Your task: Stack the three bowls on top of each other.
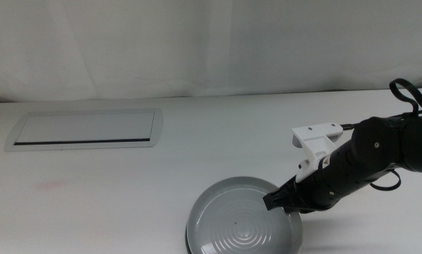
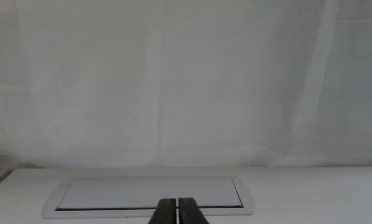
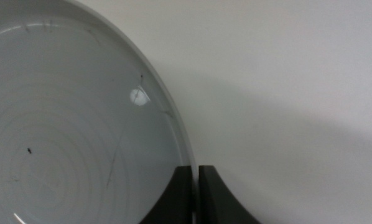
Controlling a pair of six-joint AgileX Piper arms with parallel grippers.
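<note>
Only one bowl shows: the grey bowl (image 1: pixel 243 220) sits low in the middle view, right of centre, and the bottom edge of the frame cuts off its near rim. A darker edge under its lower left rim hints at something beneath, but what it is cannot be made out. The right wrist view shows only part of this bowl (image 3: pixel 61 124), with concentric rings, a bright glint and a few dark specks inside it.

The right gripper (image 1: pixel 276 201) comes in from the right side of the middle view and sits at the bowl's right rim. In its wrist view the right gripper (image 3: pixel 195 186) has its jaws pressed together with the rim at their tips; whether the rim is pinched between them cannot be told.

The left gripper (image 2: pixel 177 208) is out of the middle view; its wrist view shows the jaws clenched on nothing, facing the flat white panel (image 2: pixel 150 193) set in the table (image 1: pixel 126 190). That panel (image 1: pixel 84 129) lies at the middle view's upper left.

No writing or label can be read anywhere.
</note>
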